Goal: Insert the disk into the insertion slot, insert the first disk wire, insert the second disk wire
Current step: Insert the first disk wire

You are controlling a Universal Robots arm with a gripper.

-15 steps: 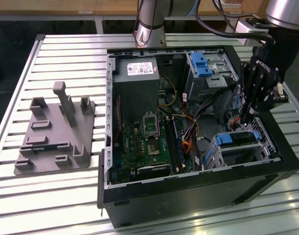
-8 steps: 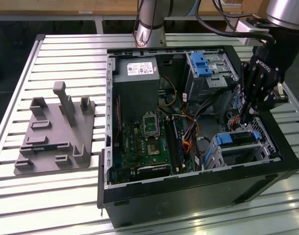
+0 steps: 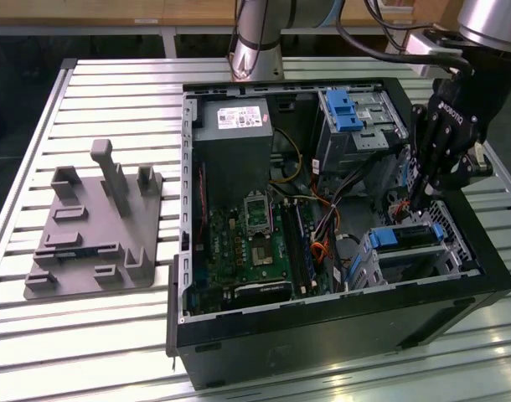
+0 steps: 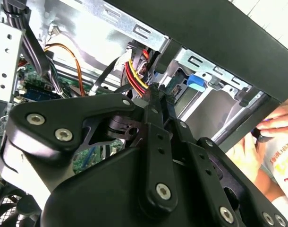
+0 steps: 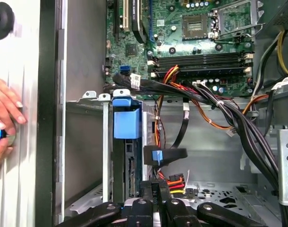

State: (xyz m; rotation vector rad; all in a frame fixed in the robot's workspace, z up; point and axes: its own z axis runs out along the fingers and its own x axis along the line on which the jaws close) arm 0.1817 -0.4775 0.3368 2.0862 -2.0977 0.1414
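The disk [image 3: 404,239], in its blue carrier, sits inside the low grey insertion slot [image 3: 415,266] at the case's front on the exterior view's right. In the first wrist view the carrier tab [image 5: 126,119] and the disk's connector edge [image 5: 132,172] face me, framed by the insertion slot [image 5: 85,146]. My gripper [image 3: 419,199] hangs just behind the disk. It is shut on a disk wire [image 5: 175,181] with red and yellow strands [image 4: 134,73], close to the connector edge. A second black disk wire with a blue plug [image 5: 156,155] hangs loose beside the disk.
A taller metal bay with a blue latch [image 3: 346,109] stands behind the slot. Thick black cable bundles [image 5: 219,106] cross the case beside the motherboard [image 3: 255,243]. A person's hand [image 5: 3,118] rests outside the case wall. A grey fixture [image 3: 96,222] lies on the exterior view's left.
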